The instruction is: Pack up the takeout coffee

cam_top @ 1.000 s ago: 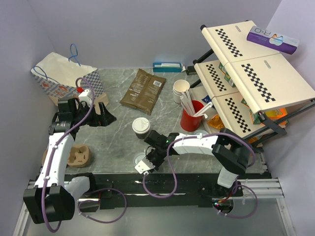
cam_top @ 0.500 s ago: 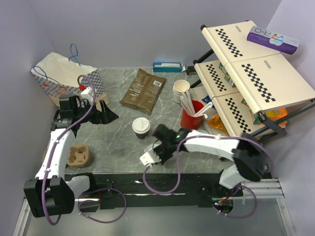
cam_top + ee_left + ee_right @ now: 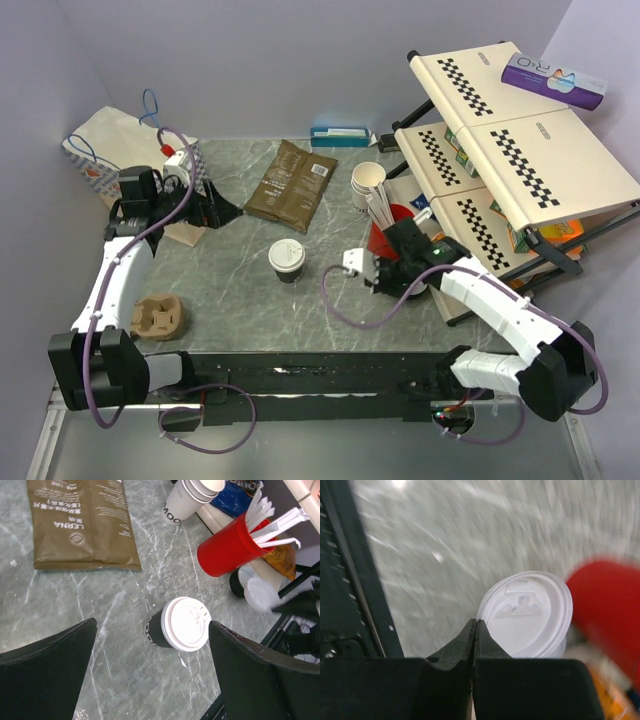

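The takeout coffee (image 3: pixel 287 258) is a dark-sided cup with a round white lid, upright in the middle of the marble table; it also shows in the left wrist view (image 3: pixel 186 624). My left gripper (image 3: pixel 228 212) hangs to its left near the paper bag, above the table, jaws wide open and empty (image 3: pixel 152 624). My right gripper (image 3: pixel 388 275) is to the cup's right, beside the red cup, fingers pressed shut on a lid's rim. Its tips hold the white lid (image 3: pixel 530 612).
A patterned paper bag (image 3: pixel 120 160) stands at the back left, a cardboard cup carrier (image 3: pixel 158 315) at the near left. A brown pouch (image 3: pixel 292 180), stacked cream cups (image 3: pixel 367 185), the red cup (image 3: pixel 385 248) of white sticks and a checkered rack (image 3: pixel 520 150) fill the back and right.
My right arm swung from the near middle of the table to the right, beside the red cup, and its jaws closed. My left gripper drifted back toward the bag.
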{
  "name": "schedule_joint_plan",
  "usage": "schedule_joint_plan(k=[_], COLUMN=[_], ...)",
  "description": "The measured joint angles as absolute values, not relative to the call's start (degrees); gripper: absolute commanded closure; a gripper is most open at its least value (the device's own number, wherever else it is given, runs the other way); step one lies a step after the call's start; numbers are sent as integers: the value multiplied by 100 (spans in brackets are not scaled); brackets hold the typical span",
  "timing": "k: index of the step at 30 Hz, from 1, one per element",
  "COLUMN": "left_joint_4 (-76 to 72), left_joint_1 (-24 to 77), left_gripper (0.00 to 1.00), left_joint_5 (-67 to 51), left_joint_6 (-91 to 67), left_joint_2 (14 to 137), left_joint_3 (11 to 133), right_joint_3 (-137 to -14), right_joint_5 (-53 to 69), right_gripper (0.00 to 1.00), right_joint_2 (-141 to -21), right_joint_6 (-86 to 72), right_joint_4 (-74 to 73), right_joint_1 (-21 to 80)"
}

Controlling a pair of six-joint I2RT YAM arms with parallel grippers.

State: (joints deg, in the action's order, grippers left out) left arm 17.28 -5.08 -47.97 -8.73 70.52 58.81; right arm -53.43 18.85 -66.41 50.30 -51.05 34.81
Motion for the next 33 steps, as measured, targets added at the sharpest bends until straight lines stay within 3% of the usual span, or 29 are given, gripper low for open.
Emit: schedule_joint_plan(k=[6,13,14,16,17,20,26,33], left_joint_4=[1846,2056,2067,2067,2069,2139,3030,5013], left_joint_1=[-355,-309,-287,-233,-213,-180,-167,-167], left_gripper=[1,1,0,1,1,1,1,1], left_joint_5=[-4877,-4921,-4919,-4921,-4921,-4919,-4724,-3395], left_joint_6=[-666,-495,-491,-491,-489,-429,427,2060], left_joint_2=[7170,7236,7236,7236,7236,7236,7234,6674], left_joint_3=[6036,6226,6252,6281,6281,6289,6825,7583], right_joint_3=[-5323,-5315,-5304,-5260,-5210,-5124,-5227,-6097], right_joint_5=[1538,1249,1229,1184,1160,1107,1142,1671], right_gripper=[100,99,88,77,67,56,49,43], right_joint_2=[-6882,-7387,-7452,-7516,-7518,-7513,-7454,-7249], right_joint_6=[5144,5406,5435,5472,5487,5494,5441,5109], right_joint_4=[-5225,-5157,-5142,-5105,-5059,-5026,-5144,-5649], right_joint_1=[2482,2115,2091,2071,2064,2062,2060,2108])
